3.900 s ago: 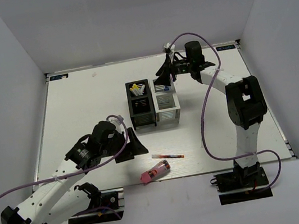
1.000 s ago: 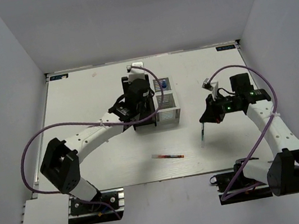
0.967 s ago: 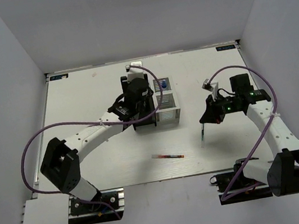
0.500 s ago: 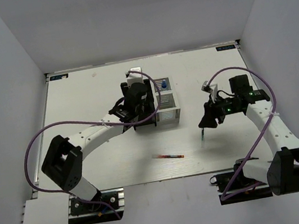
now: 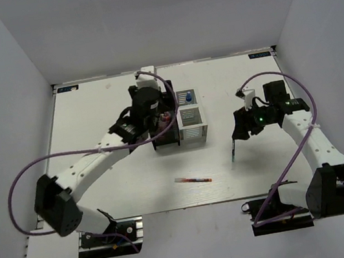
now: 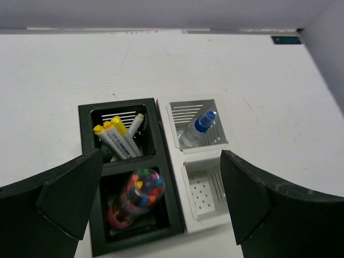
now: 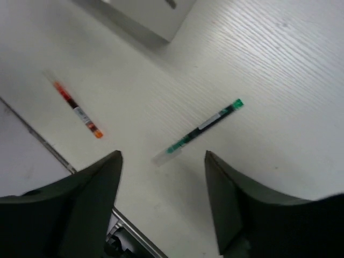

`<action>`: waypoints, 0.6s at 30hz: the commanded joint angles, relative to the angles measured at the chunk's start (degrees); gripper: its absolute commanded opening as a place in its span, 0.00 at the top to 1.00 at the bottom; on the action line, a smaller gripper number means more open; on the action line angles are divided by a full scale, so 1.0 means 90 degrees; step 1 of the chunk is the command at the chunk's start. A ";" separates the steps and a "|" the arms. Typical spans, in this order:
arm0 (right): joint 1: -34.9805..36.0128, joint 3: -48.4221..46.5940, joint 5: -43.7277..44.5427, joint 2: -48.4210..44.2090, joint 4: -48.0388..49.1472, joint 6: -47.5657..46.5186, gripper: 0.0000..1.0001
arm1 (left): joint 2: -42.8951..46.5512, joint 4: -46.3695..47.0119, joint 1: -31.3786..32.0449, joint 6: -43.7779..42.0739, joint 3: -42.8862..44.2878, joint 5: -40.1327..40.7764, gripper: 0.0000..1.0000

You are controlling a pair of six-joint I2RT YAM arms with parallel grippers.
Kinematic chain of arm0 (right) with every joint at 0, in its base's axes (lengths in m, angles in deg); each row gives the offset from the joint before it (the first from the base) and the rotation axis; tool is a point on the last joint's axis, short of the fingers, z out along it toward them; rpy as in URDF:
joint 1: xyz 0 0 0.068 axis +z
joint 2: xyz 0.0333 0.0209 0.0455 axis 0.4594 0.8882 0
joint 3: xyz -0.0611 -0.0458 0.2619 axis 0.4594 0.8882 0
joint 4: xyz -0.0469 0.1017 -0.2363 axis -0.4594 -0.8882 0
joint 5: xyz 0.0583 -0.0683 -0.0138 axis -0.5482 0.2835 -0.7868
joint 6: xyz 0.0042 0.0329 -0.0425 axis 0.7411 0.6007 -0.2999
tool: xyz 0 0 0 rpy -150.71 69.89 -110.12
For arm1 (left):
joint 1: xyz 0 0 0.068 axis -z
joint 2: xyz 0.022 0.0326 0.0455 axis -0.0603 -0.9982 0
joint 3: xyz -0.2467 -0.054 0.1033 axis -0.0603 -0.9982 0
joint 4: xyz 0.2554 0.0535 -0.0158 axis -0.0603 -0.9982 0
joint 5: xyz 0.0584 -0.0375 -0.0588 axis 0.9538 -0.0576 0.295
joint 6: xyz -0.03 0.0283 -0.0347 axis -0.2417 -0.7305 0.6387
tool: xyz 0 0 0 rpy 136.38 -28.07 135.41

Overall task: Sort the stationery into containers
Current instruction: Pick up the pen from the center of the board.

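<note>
Looked like the green-pen pick was the step in hand. Most of the stuff was already sorted: sticks [image 6: 115,137] in the far slot of the black box [image 6: 118,104], pink cylinder [image 6: 137,196] in its near slot, bottle [image 6: 198,126] in the far slot of the white box [image 6: 200,152]. The white box's near slot had nothing in it.

Two pens weren't binned yet. The green pen [image 7: 203,124] lay flat on the table [image 5: 91,115] at about 4 o'clock from the boxes, and the red pen [image 5: 192,180] at about 6 o'clock, well apart from each other.

The right gripper [image 7: 162,157] hung above the green pen, spread wide and empty. From its wrist cam the pen ran diagonally, green end toward 1 o'clock and pale end roughly between the fingertips. My guess for the next move: go straight down, maybe twist the wrist so the jaws close across the shaft, not along it. It's a thin pen lying flat, so the tips would need to get right down to the surface.

Pose-wise, the right arm had its elbow out at 3 o'clock and its forearm reaching back toward 11. The left arm stretched from its base at 7 o'clock up over the boxes. The left gripper [image 6: 161,156] hung steeply tilted over them, wide open and holding nothing.
</note>
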 commanded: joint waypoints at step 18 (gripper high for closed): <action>0.0410 -0.0065 0.2154 0.1805 0.0600 0.1970 0.51 | 0.4914 -0.3461 0.0101 0.2611 -0.3398 -0.1327 0.00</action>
